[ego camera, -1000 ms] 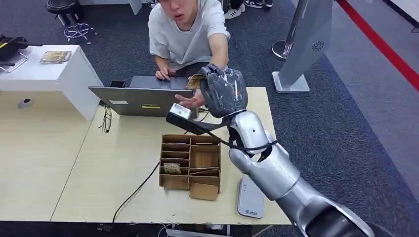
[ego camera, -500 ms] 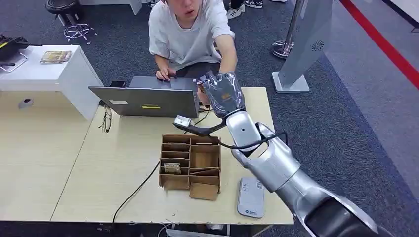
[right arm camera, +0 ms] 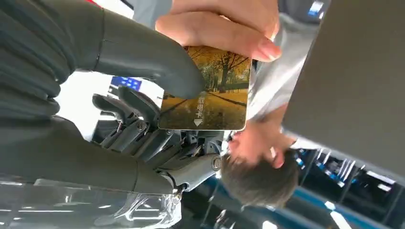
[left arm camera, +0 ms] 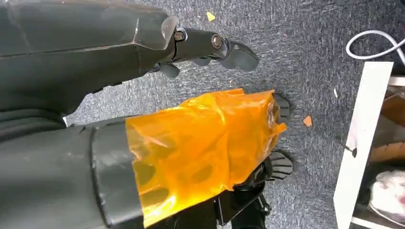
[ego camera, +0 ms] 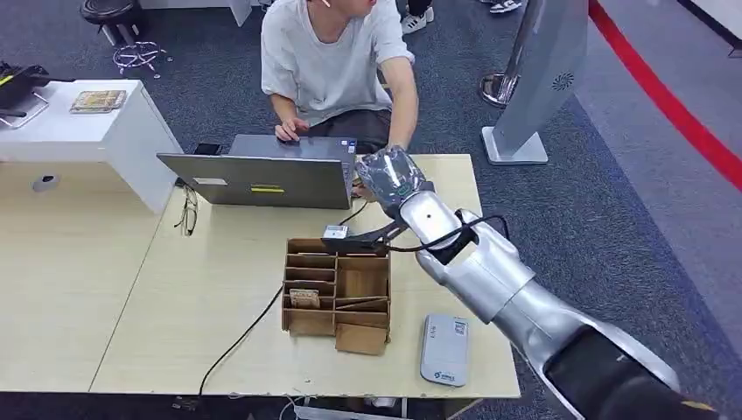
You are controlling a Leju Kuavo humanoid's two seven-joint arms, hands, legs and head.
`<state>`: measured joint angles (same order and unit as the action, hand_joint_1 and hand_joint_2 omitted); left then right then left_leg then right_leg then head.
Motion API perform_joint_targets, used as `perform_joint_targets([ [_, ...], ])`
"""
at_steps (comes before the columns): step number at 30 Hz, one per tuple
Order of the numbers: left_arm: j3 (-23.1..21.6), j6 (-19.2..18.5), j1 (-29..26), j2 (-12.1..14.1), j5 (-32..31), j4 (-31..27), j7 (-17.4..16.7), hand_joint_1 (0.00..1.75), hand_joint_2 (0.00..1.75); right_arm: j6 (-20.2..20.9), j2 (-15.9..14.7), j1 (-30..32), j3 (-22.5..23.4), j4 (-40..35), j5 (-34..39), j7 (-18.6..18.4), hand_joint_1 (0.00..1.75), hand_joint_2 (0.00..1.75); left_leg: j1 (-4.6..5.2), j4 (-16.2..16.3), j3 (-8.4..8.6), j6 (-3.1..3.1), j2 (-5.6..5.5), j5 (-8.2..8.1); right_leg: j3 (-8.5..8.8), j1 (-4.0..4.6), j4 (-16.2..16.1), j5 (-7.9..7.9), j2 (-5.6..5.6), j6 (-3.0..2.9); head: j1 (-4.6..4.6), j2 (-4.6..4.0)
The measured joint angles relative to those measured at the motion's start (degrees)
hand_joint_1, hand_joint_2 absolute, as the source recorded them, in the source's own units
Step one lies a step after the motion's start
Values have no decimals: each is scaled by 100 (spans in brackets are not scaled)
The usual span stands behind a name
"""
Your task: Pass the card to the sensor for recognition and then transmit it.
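From the head view the right hand (ego camera: 391, 178) reaches past the laptop (ego camera: 258, 179) toward the person (ego camera: 337, 61). The right wrist view shows its thumb pinching the card (right arm camera: 207, 90), which the person's fingers (right arm camera: 224, 29) also grip. The left hand (left arm camera: 191, 157) hangs over carpet, holding nothing.

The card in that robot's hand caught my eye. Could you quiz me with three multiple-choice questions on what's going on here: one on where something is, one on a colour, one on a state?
1. Where does the white sensor lie?
A. on the laptop
B. on the table, right of the cardboard organizer
C. on the floor

2. What colour is the film on the left hand?
A. orange
B. green
C. blue

3. Who touches the card?
A. nobody
B. the right hand alone
C. the right hand and a person's fingers

Answers: 1 B, head view shows it near the table's edge; 2 A, seen in the left wrist view; 3 C, thumb and fingers both on it.
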<state>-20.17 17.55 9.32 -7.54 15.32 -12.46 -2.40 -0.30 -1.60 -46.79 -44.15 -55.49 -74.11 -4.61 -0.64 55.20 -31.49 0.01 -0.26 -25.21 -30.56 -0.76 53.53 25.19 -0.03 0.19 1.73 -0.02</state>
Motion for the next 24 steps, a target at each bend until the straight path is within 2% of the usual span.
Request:
perform_joint_targets([
  [3,39,4,0,0,-33,0,9,0,0,125,-20,-117,-155,136,212,44,175,175,0,0,1,0,0,0,0,0,0,0,0,0,0,0],
  [4,52,4,1,-2,-42,0,9,0,0,177,-22,-151,-212,179,308,55,101,175,0,0,1,0,0,0,0,0,0,0,0,0,0,0],
  [5,70,7,1,-4,-50,0,9,0,0,220,-24,-172,-247,212,373,57,2,175,0,0,1,0,0,0,0,0,0,0,0,0,0,0],
  [9,127,11,0,-13,-98,0,9,0,0,358,-28,-233,-446,376,605,52,0,175,0,0,1,0,0,0,1,0,0,0,0,0,0,0],
  [10,133,11,0,-13,-103,0,9,0,0,369,-28,-242,-489,411,638,50,0,0,0,0,1,0,0,0,0,0,0,-1,0,0,0,0],
  [24,269,37,-6,-17,-162,0,11,0,0,437,-46,-354,-830,761,835,-18,0,0,0,0,1,-5,0,4,0,0,0,-3,1,-1,0,0],
])
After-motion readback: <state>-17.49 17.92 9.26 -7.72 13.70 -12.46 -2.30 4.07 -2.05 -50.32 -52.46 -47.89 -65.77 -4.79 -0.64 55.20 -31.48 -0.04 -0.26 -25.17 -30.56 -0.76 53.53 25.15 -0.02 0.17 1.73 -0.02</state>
